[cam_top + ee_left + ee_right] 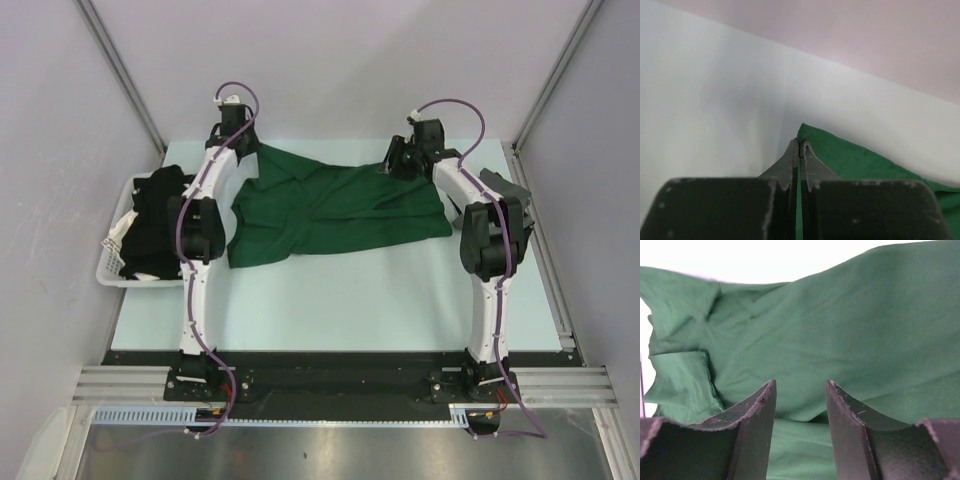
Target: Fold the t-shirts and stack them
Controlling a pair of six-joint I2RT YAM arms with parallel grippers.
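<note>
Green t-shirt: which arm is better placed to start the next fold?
Left arm: its jaws are shut on the far left corner of the green t-shirt, so it could draw that over. The right arm has open jaws at the far right edge, gripping nothing.

A crumpled dark green cotton t-shirt point(340, 210) lies on the pale table point(350, 300) between the left gripper point(243, 148) and right gripper point(395, 160); a white slatted plastic basket point(110, 265) holds black shirts point(155, 225).
</note>
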